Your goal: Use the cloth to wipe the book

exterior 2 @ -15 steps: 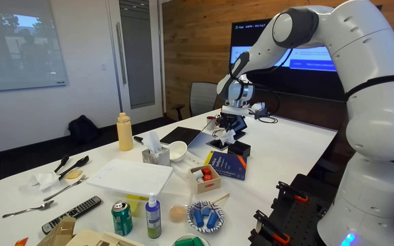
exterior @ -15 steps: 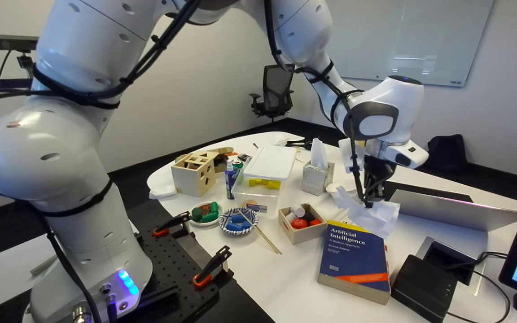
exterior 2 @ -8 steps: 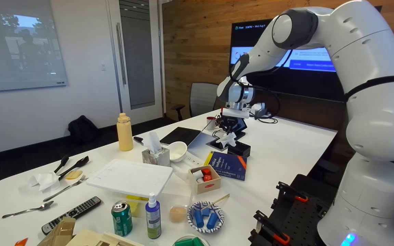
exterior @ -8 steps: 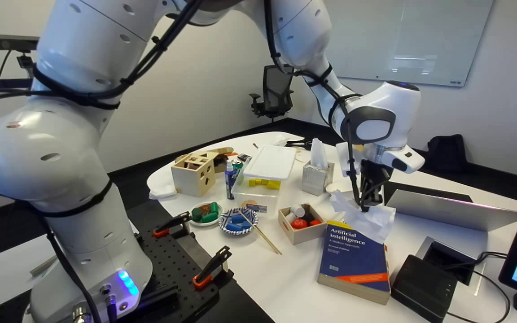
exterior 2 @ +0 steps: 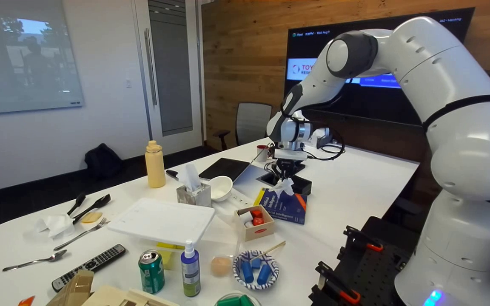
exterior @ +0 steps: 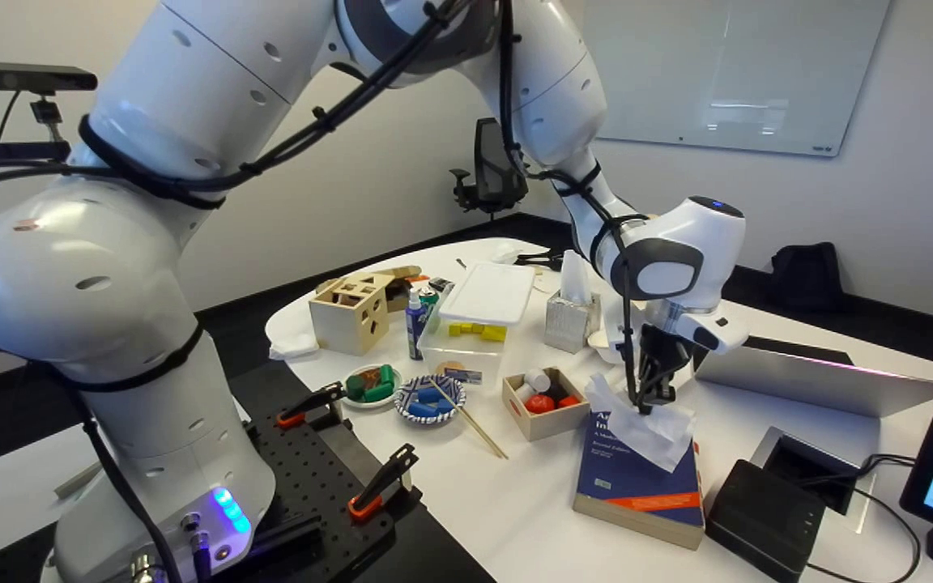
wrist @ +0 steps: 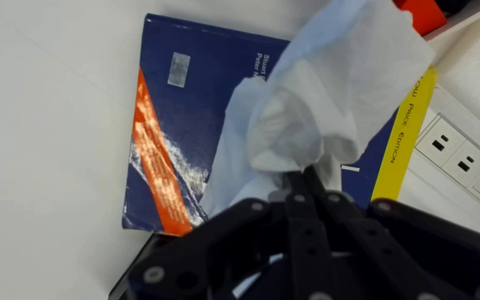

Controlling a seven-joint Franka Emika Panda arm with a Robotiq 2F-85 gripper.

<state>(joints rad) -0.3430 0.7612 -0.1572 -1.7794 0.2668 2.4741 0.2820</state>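
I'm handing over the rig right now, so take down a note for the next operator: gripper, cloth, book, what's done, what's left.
Gripper: shut on the thin white cloth.
Cloth: hangs from it above the book, partly hiding the title in an exterior view; whether it presses on the cover, I can't tell.
Book: flat on the table, cover up, near the wooden box and the black box.
Done: cloth gripped and over the book.
Left: the wiping, it seems; probably lower until the cloth touches, then sweep across.
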